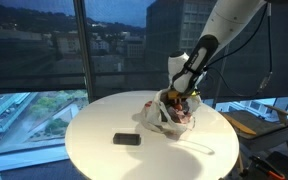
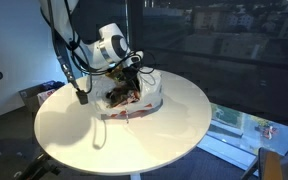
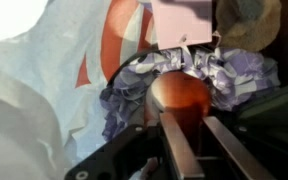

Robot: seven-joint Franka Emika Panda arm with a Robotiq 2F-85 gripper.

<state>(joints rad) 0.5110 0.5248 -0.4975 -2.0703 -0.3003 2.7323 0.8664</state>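
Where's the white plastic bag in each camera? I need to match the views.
In an exterior view: the white plastic bag sits right of centre on the round table, below the end effector.
In an exterior view: it lies near picture centre, below the end effector.
Wrist view: it fills the left half, with red print.
Shared landmark: the end effector reaching into the bag.

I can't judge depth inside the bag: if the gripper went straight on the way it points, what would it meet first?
Most likely the round orange-red thing in the white plastic bag. In the wrist view it sits right ahead of the gripper, amid a purple-and-white wrapper. Whether they touch is unclear.
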